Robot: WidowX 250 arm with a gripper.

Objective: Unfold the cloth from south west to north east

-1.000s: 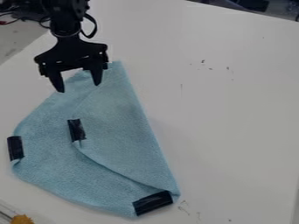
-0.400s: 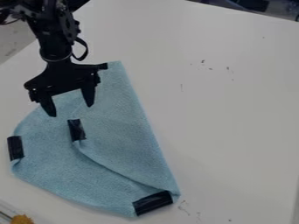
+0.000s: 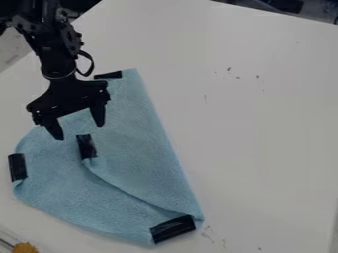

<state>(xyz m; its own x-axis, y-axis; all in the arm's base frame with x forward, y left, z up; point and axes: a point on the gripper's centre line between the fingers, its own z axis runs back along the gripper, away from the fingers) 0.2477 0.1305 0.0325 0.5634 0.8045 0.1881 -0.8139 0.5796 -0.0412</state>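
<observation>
"Cloth point(image 3: 132, 173)?"
"Light blue, lying on the white table point(image 3: 264, 123), over on the left as I look."
"Open?"
"No, partly folded. Flap point(image 3: 142, 143) over the lower layer, long straight fold down the right."
"Corners?"
"Black tape point(image 3: 86, 147): strips at top, far left, bottom right, plus the flap's tip, mid-cloth. Flap's loose edge curves down toward the bottom strip."

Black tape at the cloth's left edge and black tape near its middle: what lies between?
Only blue cloth lies between the edge tape and middle tape, in the camera view.
</observation>
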